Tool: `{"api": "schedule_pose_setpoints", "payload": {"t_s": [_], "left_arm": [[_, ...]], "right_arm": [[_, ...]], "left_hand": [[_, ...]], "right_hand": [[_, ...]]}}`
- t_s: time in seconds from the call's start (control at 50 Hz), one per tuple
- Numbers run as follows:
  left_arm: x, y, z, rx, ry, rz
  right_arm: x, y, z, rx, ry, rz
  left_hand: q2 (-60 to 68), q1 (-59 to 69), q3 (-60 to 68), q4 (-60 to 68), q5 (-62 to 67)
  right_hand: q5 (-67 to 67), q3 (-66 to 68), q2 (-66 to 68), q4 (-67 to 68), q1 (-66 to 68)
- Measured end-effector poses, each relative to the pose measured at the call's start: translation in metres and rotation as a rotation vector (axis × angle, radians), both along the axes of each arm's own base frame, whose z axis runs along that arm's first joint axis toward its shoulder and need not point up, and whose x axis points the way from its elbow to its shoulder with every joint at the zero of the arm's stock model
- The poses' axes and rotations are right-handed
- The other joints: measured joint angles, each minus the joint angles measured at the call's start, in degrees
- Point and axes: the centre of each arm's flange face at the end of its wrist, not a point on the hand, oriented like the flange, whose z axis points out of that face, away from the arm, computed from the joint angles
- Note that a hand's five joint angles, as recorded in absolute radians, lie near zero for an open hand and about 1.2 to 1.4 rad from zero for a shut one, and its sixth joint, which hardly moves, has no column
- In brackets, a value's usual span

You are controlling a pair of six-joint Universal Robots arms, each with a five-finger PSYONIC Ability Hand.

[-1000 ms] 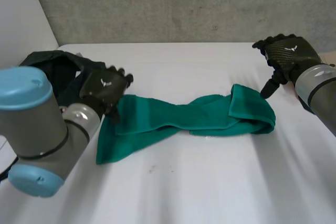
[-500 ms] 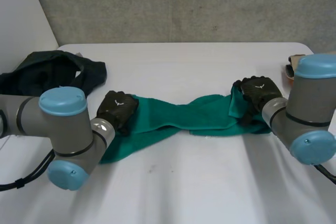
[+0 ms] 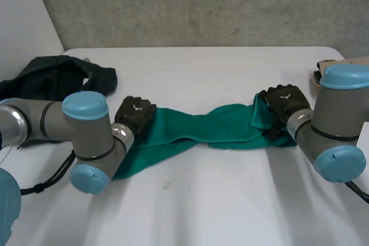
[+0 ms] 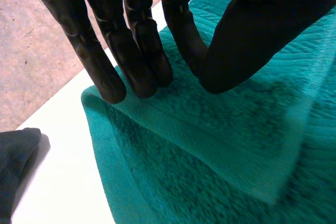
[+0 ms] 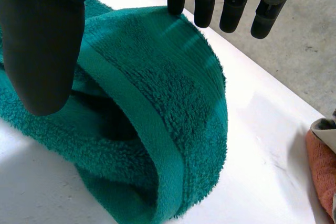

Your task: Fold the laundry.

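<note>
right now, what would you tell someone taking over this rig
Left hand: open, straight fingertips pressing the left end of the green terry towel.
Right hand: open, fingers and thumb straddling the towel's doubled-over right end, not closed on it.
The towel lies in a twisted strip across the white table; a dark crumpled garment sits at the far left.
Done: nothing folded neatly. Left: grip both ends, straighten the towel, fold it, then the dark garment.

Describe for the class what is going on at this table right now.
A two-armed robot is at a green terry towel lying twisted across the white table. Its left hand presses straight fingers on one end; its right hand is spread open over the other, bunched end. No neat fold yet. A dark garment lies heaped by the left arm.
</note>
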Motion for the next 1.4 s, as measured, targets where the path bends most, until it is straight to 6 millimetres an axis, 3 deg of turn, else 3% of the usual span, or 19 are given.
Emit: {"api": "schedule_pose_setpoints", "payload": {"t_s": [0.1,0.26,0.28,0.34,0.4,0.46,0.62,0.68,0.74,0.78,0.86,0.88,1.02,1.26,1.32,1.4], "left_arm": [[-0.003,-0.007,0.005,-0.027,0.002,-0.001],[-0.002,-0.003,0.016,-0.040,0.005,0.001],[-0.001,-0.002,0.018,-0.039,0.005,0.001],[0.003,0.008,0.025,-0.030,0.004,-0.001],[0.006,0.018,0.027,-0.016,-0.001,-0.006],[0.008,0.032,0.025,0.009,-0.012,-0.023],[0.006,0.043,0.016,0.042,-0.020,-0.063],[0.003,0.041,0.012,0.048,-0.020,-0.075],[0.000,0.038,0.008,0.047,-0.018,-0.081],[-0.002,0.035,0.007,0.044,-0.016,-0.083],[-0.005,0.031,0.005,0.036,-0.013,-0.085],[-0.007,0.028,0.003,0.031,-0.011,-0.086],[-0.013,0.016,-0.002,0.014,-0.007,-0.087],[-0.019,0.004,-0.010,0.001,-0.006,-0.086],[-0.019,0.002,-0.010,-0.002,-0.005,-0.086],[-0.020,0.002,-0.010,-0.005,-0.003,-0.085]], "right_arm": [[0.000,-0.001,0.003,-0.010,-0.005,0.000],[0.002,-0.006,0.026,-0.047,-0.051,-0.015],[0.002,-0.006,0.028,-0.047,-0.057,-0.017],[0.003,-0.008,0.034,-0.041,-0.080,-0.024],[0.003,-0.009,0.034,-0.032,-0.091,-0.027],[0.005,-0.012,0.026,-0.012,-0.092,-0.030],[0.008,-0.023,0.001,0.024,-0.073,-0.030],[0.010,-0.028,-0.010,0.031,-0.064,-0.031],[0.010,-0.032,-0.013,0.028,-0.061,-0.032],[0.011,-0.032,-0.011,0.019,-0.062,-0.032],[0.010,-0.031,-0.002,-0.001,-0.068,-0.030],[0.008,-0.027,0.007,-0.018,-0.073,-0.028],[0.002,-0.012,0.031,-0.062,-0.086,-0.020],[-0.006,0.009,0.043,-0.075,-0.039,0.013],[-0.007,0.015,0.052,-0.096,-0.017,0.030],[-0.008,0.020,0.066,-0.126,-0.005,0.040]], "left_hand": [[0.8,0.0,0.9,0.8,0.0],[-0.1,-0.5,0.0,-0.2,-0.4],[-3.1,-2.2,-2.3,-2.6,-1.7],[-24.0,-24.8,-23.4,-23.3,-21.7],[-32.1,-32.8,-31.4,-32.3,-30.8],[-39.5,-38.5,-38.9,-40.1,-38.7],[-39.9,-38.5,-39.3,-40.8,-39.6],[-39.9,-38.5,-39.3,-40.8,-39.5],[-39.5,-38.1,-39.1,-40.1,-38.6],[-38.7,-37.4,-38.3,-38.6,-37.0],[-35.4,-34.0,-35.2,-35.5,-34.0],[-29.0,-26.7,-28.7,-29.0,-27.7],[-22.6,-21.1,-22.4,-22.9,-21.8],[-9.4,-8.2,-9.1,-9.7,-8.9],[-2.1,-0.9,-2.2,-2.3,-1.3],[0.5,-0.5,0.6,0.6,0.2]], "right_hand": [[0.0,0.0,0.0,0.0,0.0],[0.0,0.0,0.0,0.0,0.0],[0.0,0.0,0.0,0.0,0.0],[0.3,0.5,0.0,0.5,0.5],[0.7,1.1,0.3,1.1,1.7],[2.3,2.8,2.9,2.8,3.8],[7.3,7.6,7.3,7.8,9.3],[29.9,31.0,31.7,30.9,33.9],[49.1,50.1,51.1,50.3,50.5],[50.1,52.6,52.8,52.9,50.5],[50.1,53.0,52.8,53.5,50.5],[50.1,53.0,52.8,53.6,50.5],[50.1,53.0,52.8,53.6,50.5],[50.1,53.0,52.8,53.7,50.5],[50.1,53.0,52.8,53.7,50.5],[50.1,53.0,52.8,53.7,50.5]]}}
